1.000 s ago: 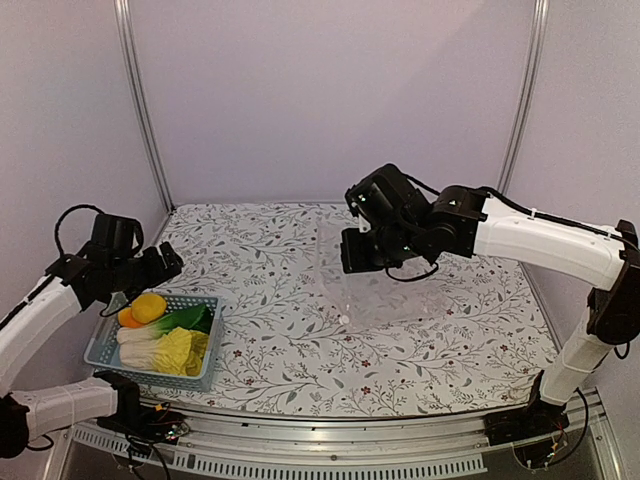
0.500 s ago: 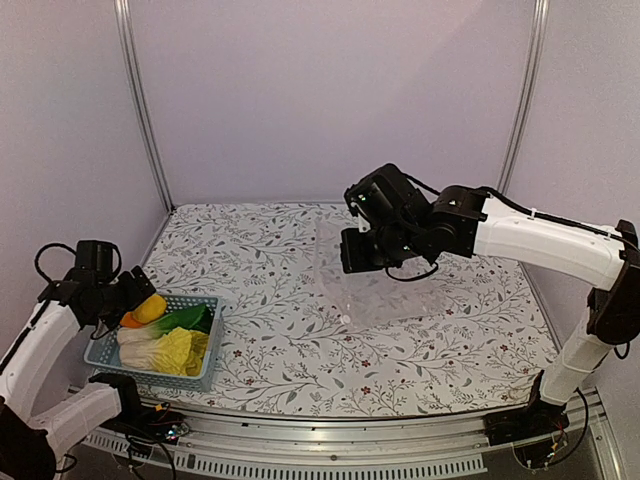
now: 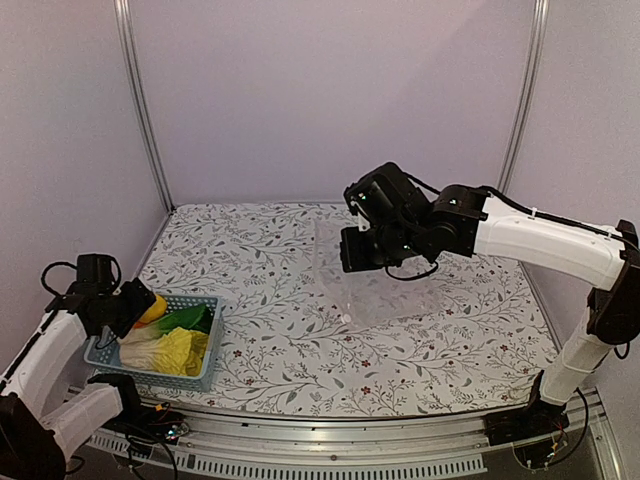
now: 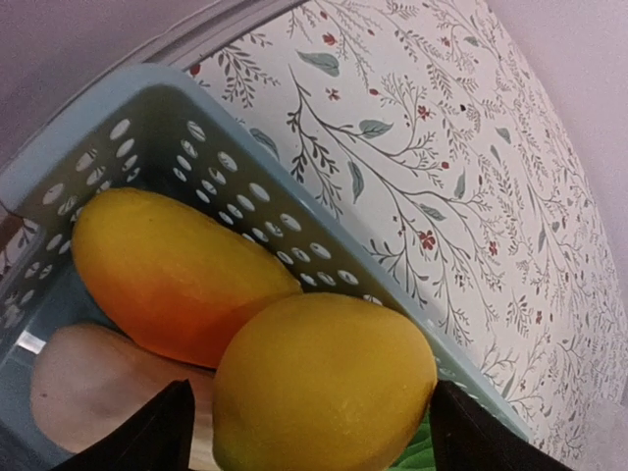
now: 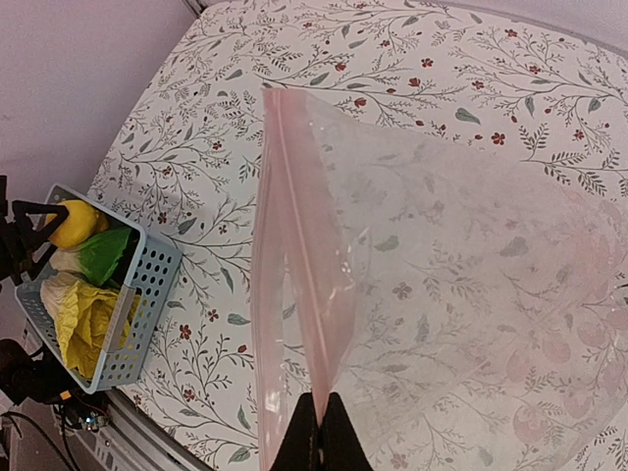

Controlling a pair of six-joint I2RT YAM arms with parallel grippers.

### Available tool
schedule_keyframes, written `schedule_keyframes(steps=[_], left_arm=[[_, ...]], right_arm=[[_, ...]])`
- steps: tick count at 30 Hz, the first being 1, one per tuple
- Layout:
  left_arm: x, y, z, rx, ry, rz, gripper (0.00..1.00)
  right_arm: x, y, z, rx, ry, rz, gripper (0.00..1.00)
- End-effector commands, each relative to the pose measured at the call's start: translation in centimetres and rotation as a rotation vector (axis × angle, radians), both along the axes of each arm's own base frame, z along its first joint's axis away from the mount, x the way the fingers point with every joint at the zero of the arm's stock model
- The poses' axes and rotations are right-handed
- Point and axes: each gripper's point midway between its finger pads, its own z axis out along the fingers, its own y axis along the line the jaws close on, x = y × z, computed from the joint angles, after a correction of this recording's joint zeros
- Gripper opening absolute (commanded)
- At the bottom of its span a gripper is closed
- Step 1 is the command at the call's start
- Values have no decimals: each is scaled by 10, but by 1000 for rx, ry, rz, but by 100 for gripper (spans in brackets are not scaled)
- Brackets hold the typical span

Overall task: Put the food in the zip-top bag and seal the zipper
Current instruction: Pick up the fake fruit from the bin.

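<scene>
Likely the round yellow fruit [image 4: 324,392] is a light, hard, smooth toy that could squirt out of a pinch, so it is best taken across its widest middle. It lies in the blue basket [image 4: 196,147] against the orange fruit [image 4: 167,285]. The left pincer [image 4: 309,424] stands wide astride it; whether the pads press I cannot tell. The napa cabbage [image 3: 180,352] and bok choy [image 3: 192,320] share the basket. Well apart from the basket, raised over the desk [image 3: 280,340], hangs the limp, crinkly zip-top bag [image 5: 442,294], with the right pincer [image 5: 316,427] clamped on its edge. Its zipper [image 5: 287,226] shows as a faint pinkish strip, and whether the mouth gapes is unclear. A pale thing under the fruits is cut off.
</scene>
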Motion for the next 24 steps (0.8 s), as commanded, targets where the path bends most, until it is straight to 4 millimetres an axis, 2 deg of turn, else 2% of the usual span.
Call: schedule_keyframes(steps=[1,11,17,21,24], left_arm=[[7,-3,-1,-41,-46,-15,80],[8,-3,-2,-45,-52,-20,68],[5,0,3,-20,-62,-19,65],[3,6,16,28,-86,-13,65],[3,9,34,60,-136,-9,63]], right_arm=[[1,8,14,35,-19,15,0],[1,12,12,35,-11,26,0],[1,13,12,38,-10,27,0],[0,13,13,39,-9,29,0],[1,13,15,43,-11,30,0]])
